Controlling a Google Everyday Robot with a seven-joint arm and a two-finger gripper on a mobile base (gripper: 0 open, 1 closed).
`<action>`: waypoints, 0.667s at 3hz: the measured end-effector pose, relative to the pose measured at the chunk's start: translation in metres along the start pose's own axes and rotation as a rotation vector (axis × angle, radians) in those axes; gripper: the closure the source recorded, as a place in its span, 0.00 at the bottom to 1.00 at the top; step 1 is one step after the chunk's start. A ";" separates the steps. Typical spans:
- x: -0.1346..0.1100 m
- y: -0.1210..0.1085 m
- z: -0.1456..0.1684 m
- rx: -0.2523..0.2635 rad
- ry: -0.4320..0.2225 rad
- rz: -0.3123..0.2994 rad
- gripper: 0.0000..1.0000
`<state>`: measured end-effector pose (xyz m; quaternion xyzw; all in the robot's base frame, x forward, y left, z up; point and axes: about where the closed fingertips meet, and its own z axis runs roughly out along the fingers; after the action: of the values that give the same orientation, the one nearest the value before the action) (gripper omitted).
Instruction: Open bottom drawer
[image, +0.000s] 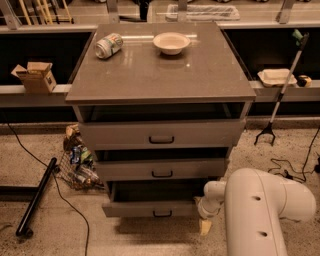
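Note:
The bottom drawer is the lowest of three stacked grey drawers in the grey cabinet. It stands pulled out a little, with a dark gap above its front and a small black loop handle at centre. My gripper hangs at the drawer's right front corner, below my white arm. It is beside the drawer and holds nothing that I can see.
A can and a white bowl sit on the cabinet top. A wire basket of trash stands left of the drawers. A black pole and cables lie on the floor at left. A reacher tool leans at right.

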<state>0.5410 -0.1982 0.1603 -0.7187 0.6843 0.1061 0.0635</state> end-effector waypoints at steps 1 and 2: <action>0.001 0.023 -0.001 -0.015 -0.005 0.016 0.41; 0.001 0.025 -0.002 -0.016 -0.007 0.017 0.64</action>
<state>0.5167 -0.2009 0.1633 -0.7129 0.6894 0.1144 0.0592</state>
